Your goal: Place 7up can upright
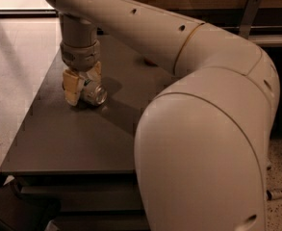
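The 7up can (94,93) lies on its side on the dark table (73,138), its shiny metal end facing the front right. My gripper (84,81) points straight down over it near the table's left side. Its cream fingers (72,87) are open and straddle the can, one on the left and one behind it, close against its body. The can rests on the table.
The big white arm fills the right half of the view and hides much of the table's right side. A small orange thing (149,61) peeks out behind the arm at the back. The table's left edge drops to a light floor (10,71).
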